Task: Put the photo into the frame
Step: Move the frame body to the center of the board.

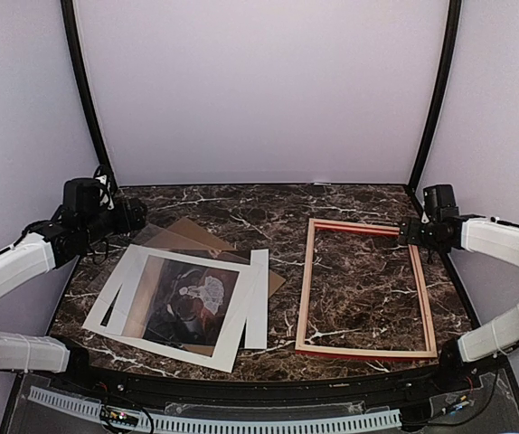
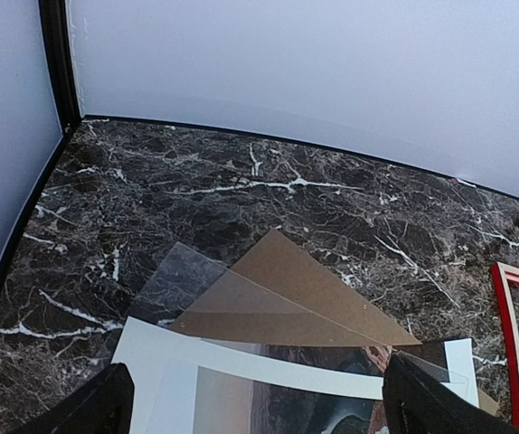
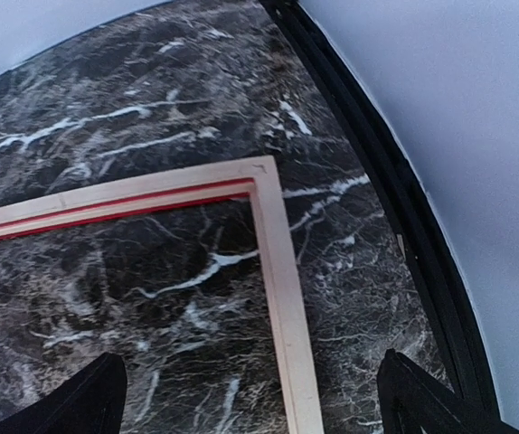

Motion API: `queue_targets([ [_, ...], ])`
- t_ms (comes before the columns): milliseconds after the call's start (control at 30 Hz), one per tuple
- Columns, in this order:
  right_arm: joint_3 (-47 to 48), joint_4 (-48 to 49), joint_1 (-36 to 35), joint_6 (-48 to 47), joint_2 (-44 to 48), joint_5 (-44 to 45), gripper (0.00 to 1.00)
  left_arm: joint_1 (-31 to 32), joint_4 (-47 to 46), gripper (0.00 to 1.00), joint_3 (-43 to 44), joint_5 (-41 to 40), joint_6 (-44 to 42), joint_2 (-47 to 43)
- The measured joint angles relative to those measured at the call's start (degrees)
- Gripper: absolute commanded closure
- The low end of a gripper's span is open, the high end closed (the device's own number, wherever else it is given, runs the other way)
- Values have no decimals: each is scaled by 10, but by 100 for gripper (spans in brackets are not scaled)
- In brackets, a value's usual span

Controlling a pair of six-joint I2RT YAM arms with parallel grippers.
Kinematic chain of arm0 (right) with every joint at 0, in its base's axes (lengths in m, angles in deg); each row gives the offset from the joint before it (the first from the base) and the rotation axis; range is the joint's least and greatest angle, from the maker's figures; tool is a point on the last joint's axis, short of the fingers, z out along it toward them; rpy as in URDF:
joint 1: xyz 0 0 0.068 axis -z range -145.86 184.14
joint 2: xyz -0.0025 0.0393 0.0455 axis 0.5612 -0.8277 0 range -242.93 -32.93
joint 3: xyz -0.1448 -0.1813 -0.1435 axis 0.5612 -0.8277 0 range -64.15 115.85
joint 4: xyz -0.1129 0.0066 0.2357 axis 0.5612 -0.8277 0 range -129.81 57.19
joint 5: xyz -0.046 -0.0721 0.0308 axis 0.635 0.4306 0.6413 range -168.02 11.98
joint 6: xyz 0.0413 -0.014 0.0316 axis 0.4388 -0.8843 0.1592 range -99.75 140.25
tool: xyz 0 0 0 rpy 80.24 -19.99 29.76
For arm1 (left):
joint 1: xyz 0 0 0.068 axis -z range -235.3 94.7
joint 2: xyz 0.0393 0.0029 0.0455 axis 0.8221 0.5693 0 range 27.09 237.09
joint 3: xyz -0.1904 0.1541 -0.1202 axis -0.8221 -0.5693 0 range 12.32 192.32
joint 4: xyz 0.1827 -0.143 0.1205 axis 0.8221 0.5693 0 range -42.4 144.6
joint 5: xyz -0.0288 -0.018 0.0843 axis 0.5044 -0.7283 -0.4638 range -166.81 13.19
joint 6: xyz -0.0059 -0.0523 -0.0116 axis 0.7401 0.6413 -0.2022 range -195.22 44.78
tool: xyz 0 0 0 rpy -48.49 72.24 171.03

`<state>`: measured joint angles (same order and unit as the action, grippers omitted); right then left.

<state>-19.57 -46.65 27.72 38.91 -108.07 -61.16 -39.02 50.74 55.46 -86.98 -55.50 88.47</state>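
Counting flat pieces on the marble tabletop (image 1: 241,208): one frame (image 1: 304,285), one photo (image 1: 192,298), one white mat (image 1: 106,303), one brown backing board (image 1: 201,237), one clear sheet (image 1: 155,237). Two arms, two claws.

- Frame: flat on the right half, pale wood side up, a red edge showing; marble is visible through its opening.
- Photo: picture side up in the left-hand pile, overlapping the mat; cannot tell which lies uppermost. Board and clear sheet poke out from under the pile's far edge. The pile is near the frame, with a gap between them.
- Left arm: reaches in from the left edge, left claw (image 1: 137,217) above the pile's far-left corner, jaws spread wide, holding nothing.
- Right arm: folded at the right edge, forearm pointing left, right claw (image 1: 409,233) above the frame's far-right corner, jaws spread wide, holding nothing.
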Motion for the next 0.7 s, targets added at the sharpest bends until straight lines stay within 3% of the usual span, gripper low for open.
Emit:
queue_targets([
  [167,-18,7,46,13,-58,-29,10,3,2,1,0,18,11,2],
  [400,-21,21,61,16,-143,-80,32,5,2,1,0,37,22,2],
  [700,-18,54,89,1,-168,-109,60,6,-2,1,0,50,29,2],
])
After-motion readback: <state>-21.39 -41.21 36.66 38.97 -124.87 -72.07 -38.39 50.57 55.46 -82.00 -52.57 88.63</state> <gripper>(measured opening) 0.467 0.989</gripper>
